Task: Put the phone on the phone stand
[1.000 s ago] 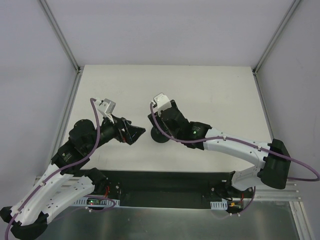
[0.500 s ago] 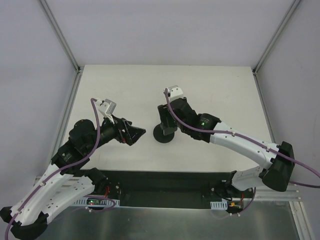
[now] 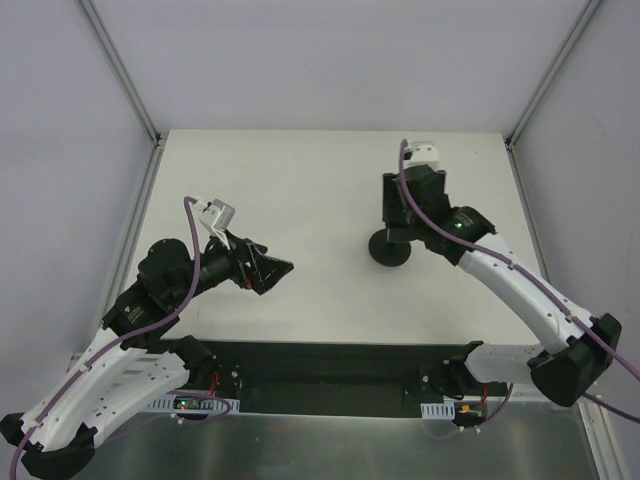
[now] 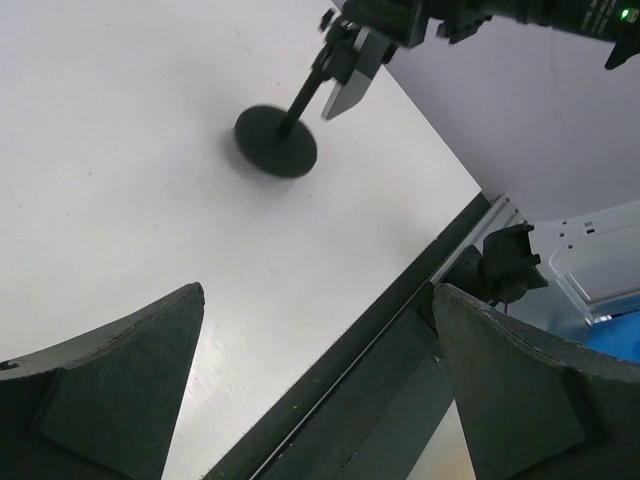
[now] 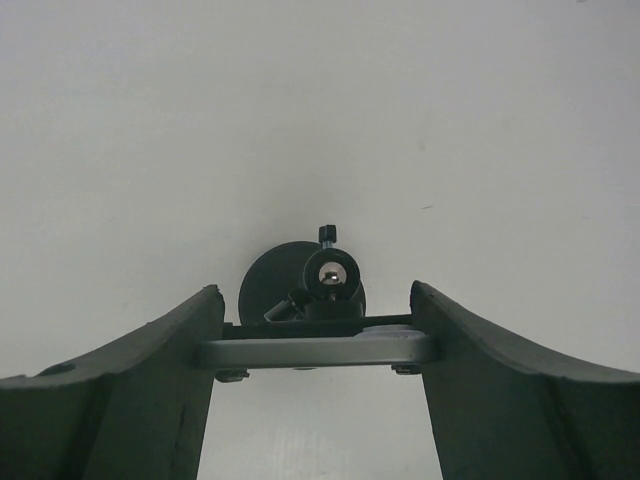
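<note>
My right gripper [image 3: 397, 212] is shut on the phone [image 5: 318, 350], which shows edge-on as a grey bar spanning both fingers. The phone sits against the bracket on top of the phone stand [image 5: 332, 277], whose round black base [image 3: 390, 250] lies right of the table's middle. In the left wrist view the stand's base [image 4: 275, 140] and slanted post show, with the phone [image 4: 346, 88] at the post's top under the right gripper. I cannot tell whether the bracket grips the phone. My left gripper [image 3: 272, 268] is open and empty, raised at the front left, pointing towards the stand.
The white table [image 3: 300, 180] is walled by pale panels with metal posts at the back corners. A black rail [image 4: 380, 340] runs along the table's near edge below my left gripper [image 4: 315, 295].
My right arm swung right and back with the phone. The stand's base moved with it from the table's middle to the right. My left arm stayed put.
</note>
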Motion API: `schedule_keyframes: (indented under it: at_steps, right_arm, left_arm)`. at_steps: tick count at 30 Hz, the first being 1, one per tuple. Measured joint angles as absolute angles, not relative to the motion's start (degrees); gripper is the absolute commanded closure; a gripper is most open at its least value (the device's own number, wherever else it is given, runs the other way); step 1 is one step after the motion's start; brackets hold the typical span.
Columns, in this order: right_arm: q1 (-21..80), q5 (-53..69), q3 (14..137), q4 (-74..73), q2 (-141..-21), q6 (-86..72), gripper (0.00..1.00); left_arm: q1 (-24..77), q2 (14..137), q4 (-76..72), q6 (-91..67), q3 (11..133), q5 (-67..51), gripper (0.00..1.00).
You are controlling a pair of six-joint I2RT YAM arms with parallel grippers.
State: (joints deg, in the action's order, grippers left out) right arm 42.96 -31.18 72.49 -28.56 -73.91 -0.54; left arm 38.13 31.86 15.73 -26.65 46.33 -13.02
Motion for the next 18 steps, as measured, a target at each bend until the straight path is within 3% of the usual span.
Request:
schedule_keyframes:
  at_steps: [11,18]
  right_arm:
    - [6.48,-33.74,62.43,-31.9,-54.92,0.84,1.0]
    - [-1.45,-31.57,58.15,-35.16,-53.01,0.73,1.0]
  left_arm:
    - [38.13,33.89,15.62,-26.61,46.33,-16.34,0.05]
    - [38.13,35.05,15.0,-26.65,46.33,-18.44,0.05]
